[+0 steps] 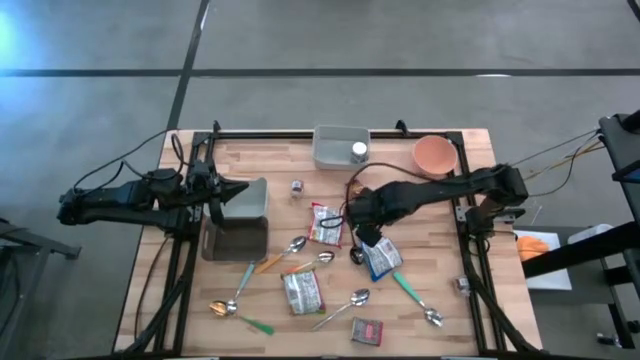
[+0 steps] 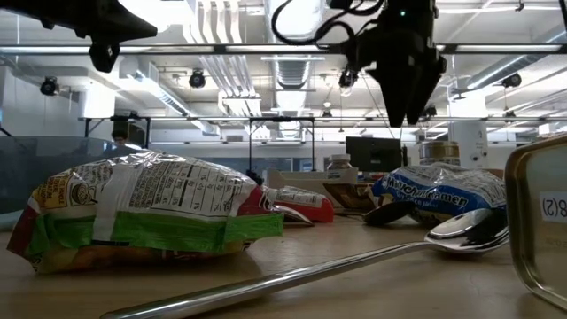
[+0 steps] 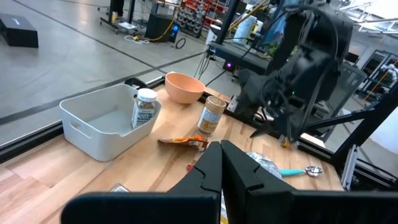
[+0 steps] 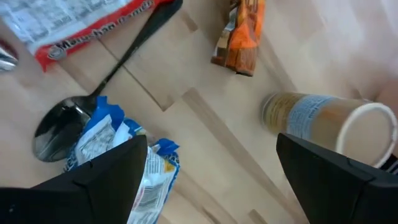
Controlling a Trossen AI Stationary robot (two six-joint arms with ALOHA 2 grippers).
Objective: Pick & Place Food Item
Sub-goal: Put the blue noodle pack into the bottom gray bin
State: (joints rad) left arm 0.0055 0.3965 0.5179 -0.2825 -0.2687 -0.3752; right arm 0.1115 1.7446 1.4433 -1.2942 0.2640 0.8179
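Note:
Several food packets lie flat on the wooden table: a red one, a blue one and a green one. My right gripper hangs open above the table between the red and blue packets, fingers pointing down, touching nothing. In the right wrist view the blue packet lies beside one finger, and bare wood shows under my right gripper. The low view shows my right gripper well above the blue packet. My left gripper waits shut at the table's left, over a grey pan.
A white bin holding a jar and an orange bowl stand at the far edge. A small jar and an orange wrapper are close to my right gripper. Spoons lie scattered; grey pans sit at left.

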